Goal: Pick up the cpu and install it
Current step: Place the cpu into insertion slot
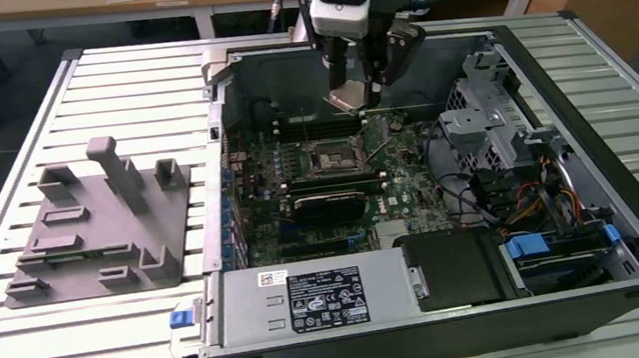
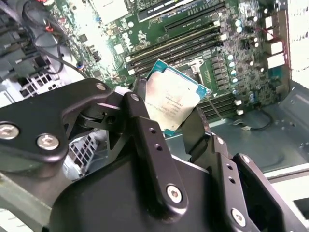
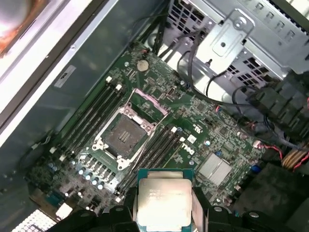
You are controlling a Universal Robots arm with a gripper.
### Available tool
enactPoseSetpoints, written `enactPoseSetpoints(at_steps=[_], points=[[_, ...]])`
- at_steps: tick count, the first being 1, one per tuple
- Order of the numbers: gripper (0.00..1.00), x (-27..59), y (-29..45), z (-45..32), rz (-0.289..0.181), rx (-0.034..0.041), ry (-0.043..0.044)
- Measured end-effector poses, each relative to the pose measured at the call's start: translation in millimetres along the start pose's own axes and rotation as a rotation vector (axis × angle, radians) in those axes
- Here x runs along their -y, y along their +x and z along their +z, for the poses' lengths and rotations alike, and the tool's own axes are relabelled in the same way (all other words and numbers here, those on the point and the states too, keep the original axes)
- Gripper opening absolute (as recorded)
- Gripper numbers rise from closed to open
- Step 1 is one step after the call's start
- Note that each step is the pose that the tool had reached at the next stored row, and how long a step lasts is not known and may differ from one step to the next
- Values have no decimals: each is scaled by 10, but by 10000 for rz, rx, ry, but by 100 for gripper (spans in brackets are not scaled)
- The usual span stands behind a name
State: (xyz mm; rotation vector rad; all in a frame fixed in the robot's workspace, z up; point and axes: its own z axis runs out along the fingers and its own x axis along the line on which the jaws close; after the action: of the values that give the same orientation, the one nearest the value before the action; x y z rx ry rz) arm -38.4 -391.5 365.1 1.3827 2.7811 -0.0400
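Observation:
The cpu point(image 3: 163, 198), a flat square chip with a silvery top and a thin teal rim, hangs between my black fingers point(image 2: 145, 140). My gripper point(image 1: 361, 94) is shut on it, holding the cpu point(image 1: 350, 99) in the air over the far part of the open computer case. Below lies the green motherboard point(image 3: 212, 130) with its empty socket point(image 3: 123, 135), whose metal retention frame is swung open. In the exterior view the socket point(image 1: 333, 158) sits nearer to the camera than the chip. The cpu point(image 2: 173, 96) shows tilted in the second wrist view, above the memory slots.
The open case point(image 1: 599, 161) lies on a slatted metal table point(image 1: 111, 85). A grey plastic fixture block point(image 1: 101, 222) stands at the exterior view's left. Drive cages and cable bundles point(image 1: 507, 170) fill the case's right side. A power supply point(image 1: 319, 298) lies at the case's near end.

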Motion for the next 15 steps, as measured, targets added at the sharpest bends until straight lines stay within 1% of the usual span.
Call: enactPoseSetpoints(at_steps=[11, 15], points=[[53, -1, 3, 54, 1461, -3, 52], [53, -3, 6, 76, 1963, 3, 59]])
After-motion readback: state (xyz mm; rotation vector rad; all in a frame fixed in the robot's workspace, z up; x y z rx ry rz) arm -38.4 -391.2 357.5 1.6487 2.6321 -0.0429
